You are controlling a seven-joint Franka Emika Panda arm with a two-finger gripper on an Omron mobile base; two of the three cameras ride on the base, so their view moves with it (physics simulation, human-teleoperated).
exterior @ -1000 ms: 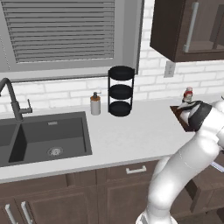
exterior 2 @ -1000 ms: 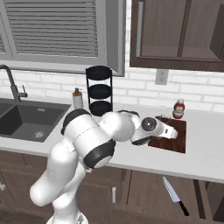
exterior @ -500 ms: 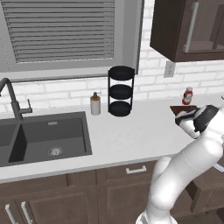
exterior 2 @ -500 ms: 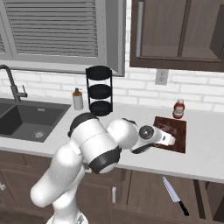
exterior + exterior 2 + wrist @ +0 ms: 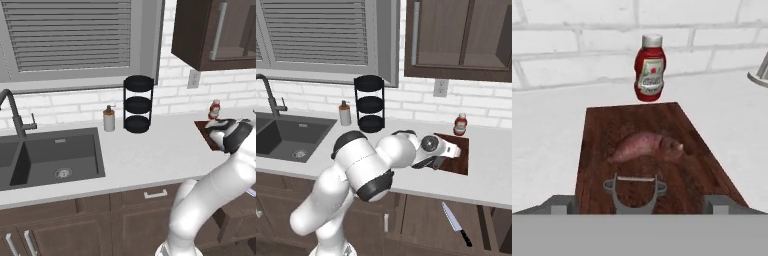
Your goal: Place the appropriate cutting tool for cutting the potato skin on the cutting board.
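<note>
The jaws sit wide at the near edge, and the cutting tool (image 5: 635, 191), a peeler with its Y-head up, lies between them on the cutting board (image 5: 599, 130) (whether they grip it, I cannot tell). Best to lift straight off, clear of the potato (image 5: 646, 147) just beyond; the ketchup bottle (image 5: 650, 68) stands farther back on the tabletop (image 5: 542, 130).

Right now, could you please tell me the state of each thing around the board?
Peeler: lying flat on cutting board, ungripped.
Potato: whole, unpeeled, on board.
Ketchup bottle: upright, capped, behind board.
Claw: open, astride the peeler.
Knife: down below the counter edge.
</note>
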